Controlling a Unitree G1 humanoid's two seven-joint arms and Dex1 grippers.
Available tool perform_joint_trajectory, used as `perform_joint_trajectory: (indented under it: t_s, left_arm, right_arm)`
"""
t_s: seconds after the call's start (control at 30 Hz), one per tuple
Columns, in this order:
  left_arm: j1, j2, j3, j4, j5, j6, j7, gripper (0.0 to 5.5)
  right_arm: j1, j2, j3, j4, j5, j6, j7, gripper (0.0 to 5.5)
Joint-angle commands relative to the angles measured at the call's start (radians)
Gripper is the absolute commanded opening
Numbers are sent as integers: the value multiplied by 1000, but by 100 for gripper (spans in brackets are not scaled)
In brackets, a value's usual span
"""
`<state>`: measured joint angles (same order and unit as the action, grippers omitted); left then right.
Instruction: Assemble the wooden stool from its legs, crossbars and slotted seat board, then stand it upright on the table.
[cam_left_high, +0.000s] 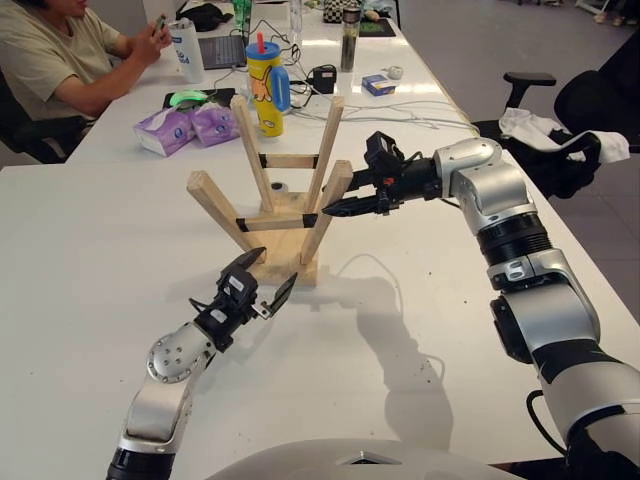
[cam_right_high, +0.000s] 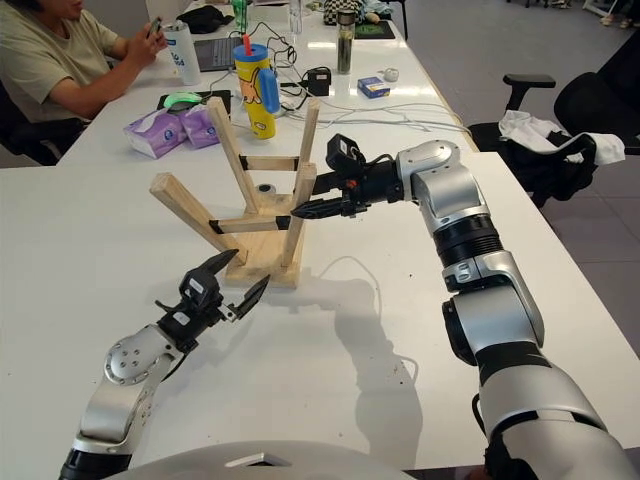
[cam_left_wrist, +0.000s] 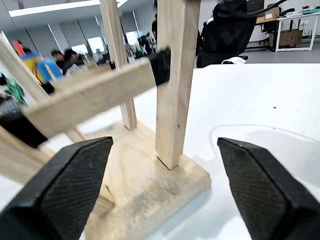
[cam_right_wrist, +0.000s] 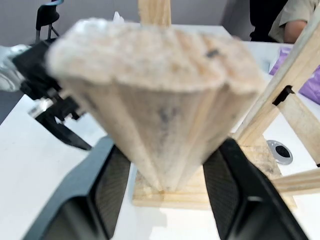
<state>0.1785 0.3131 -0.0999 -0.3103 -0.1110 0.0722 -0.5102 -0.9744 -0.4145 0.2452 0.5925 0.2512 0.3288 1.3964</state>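
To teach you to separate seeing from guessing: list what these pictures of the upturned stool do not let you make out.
Seat board: its face on the table is hidden underneath, all views.
Leg in the right gripper: blurred by closeness, right wrist view; it covers much of the board.
Far leg: end cut off by the frame edge, left wrist view.
Crossbar: blurred, left wrist view.

An office: long white tables (cam_left_high: 90, 280), black swivel chairs (cam_left_high: 600, 95), a laptop (cam_left_high: 222, 50), cables (cam_left_high: 400, 112), tissue packs (cam_left_high: 165, 130) and drink bottles (cam_left_high: 348, 38).
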Motion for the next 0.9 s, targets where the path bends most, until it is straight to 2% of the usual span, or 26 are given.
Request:
perform_joint_trajectory:
  t_s: [0.03, 0.13, 0.3, 0.5, 0.67, 0.77, 0.9]
  left_arm:
    - [-40, -17, -36, 85, 10, 58, 9, 390]
    - [-84, -44, -30, 161, 6, 119, 45, 390]
    - [-106, -60, -60, 198, 27, 147, 68, 390]
    - [-94, -51, -86, 232, 72, 183, 101, 390]
    - [-85, -27, -96, 268, 117, 172, 111, 390]
    - [-89, -28, -101, 301, 131, 167, 115, 390]
    - [-85, -34, -114, 319, 145, 163, 122, 390]
  right_arm:
    - [43, 25, -20, 2, 5, 48, -37, 287]
    - [75, 25, -32, -36, 10, 73, -58, 327]
    - [217, -18, -51, -131, -1, 104, -104, 327]
    - [362, -16, -229, -223, 96, 139, -258, 226]
    - [451, 21, -311, -527, 211, 215, -390, 144]
    - [382, 78, -409, -647, 362, 308, -512, 95]
    - [151, 185, -514, -699, 528, 312, -721, 91]
